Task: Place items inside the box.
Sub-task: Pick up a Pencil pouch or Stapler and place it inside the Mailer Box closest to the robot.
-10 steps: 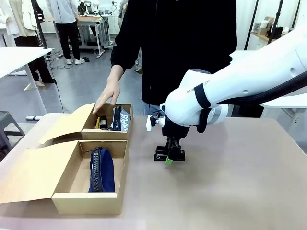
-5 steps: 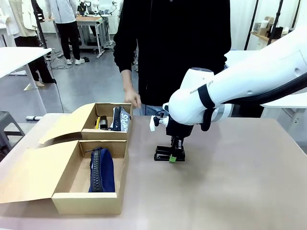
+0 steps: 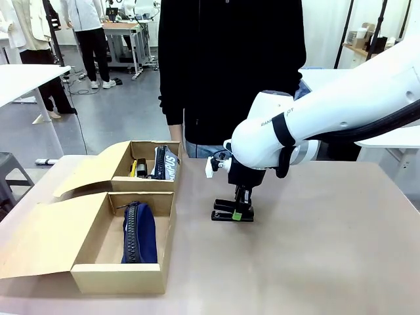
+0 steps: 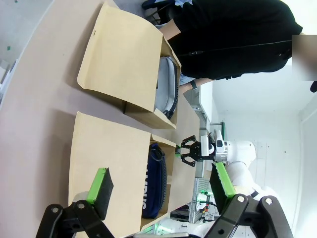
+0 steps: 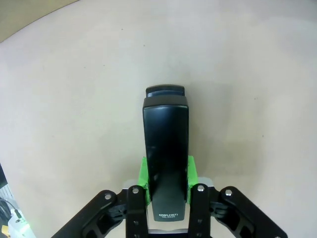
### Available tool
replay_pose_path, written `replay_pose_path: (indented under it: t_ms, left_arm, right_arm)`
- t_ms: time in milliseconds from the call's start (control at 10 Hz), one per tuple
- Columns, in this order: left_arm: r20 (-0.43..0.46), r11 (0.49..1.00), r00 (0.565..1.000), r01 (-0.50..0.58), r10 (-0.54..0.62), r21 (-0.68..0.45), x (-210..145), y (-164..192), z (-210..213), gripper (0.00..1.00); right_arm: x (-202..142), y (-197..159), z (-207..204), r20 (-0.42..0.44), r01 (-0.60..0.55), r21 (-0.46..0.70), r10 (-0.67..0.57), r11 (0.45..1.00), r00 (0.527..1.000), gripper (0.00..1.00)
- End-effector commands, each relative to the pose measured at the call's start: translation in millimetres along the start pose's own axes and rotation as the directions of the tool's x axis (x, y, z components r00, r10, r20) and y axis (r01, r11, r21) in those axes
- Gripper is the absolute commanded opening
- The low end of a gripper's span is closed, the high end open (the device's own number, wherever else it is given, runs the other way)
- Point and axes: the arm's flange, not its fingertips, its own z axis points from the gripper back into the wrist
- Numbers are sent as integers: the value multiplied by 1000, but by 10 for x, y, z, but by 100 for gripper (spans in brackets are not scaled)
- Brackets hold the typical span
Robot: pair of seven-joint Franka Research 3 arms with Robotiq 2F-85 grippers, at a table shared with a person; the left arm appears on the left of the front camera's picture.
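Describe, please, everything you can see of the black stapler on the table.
The glossy black plastic stapler is long and narrow, with white lettering at its near end and a rounded nose at the far end. It lies flat on the pale brown table, right of the cardboard boxes. The right hand's green pads clamp its long sides near the lettered end.

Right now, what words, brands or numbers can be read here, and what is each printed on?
"RANKA … OT": on the right arm, middle hidden by a black band.
"…MPUS": white letters on the pouch in the far box, start hidden.
White lettering on the navy pouch: blurred, unreadable.
White print on the black stapler: "deli", the line beneath too small to read.
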Motion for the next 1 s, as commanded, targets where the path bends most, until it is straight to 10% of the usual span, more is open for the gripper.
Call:
replay_pose_path:
  t_ms: [0,400,700,800,900]
  left_arm:
    - [9,999,1000,18,-17,-27,-25,9,-1,100]
    - [9,999,1000,18,-17,-27,-25,9,-1,100]
    - [9,999,1000,18,-17,-27,-25,9,-1,100]
    - [9,999,1000,18,-17,-27,-25,9,-1,100]
    - [9,999,1000,18,-17,-27,-25,9,-1,100]
  right_arm:
    - [-111,147,302,-23,82,10,-82,997,996,0]
    - [-431,1371,1602,43,338,335,-373,880,927,0]
    - [-798,1326,1710,223,399,371,-498,839,838,0]
    - [-468,1590,1814,71,304,356,-350,884,934,0]
    - [-468,1590,1814,71,304,356,-350,884,934,0]
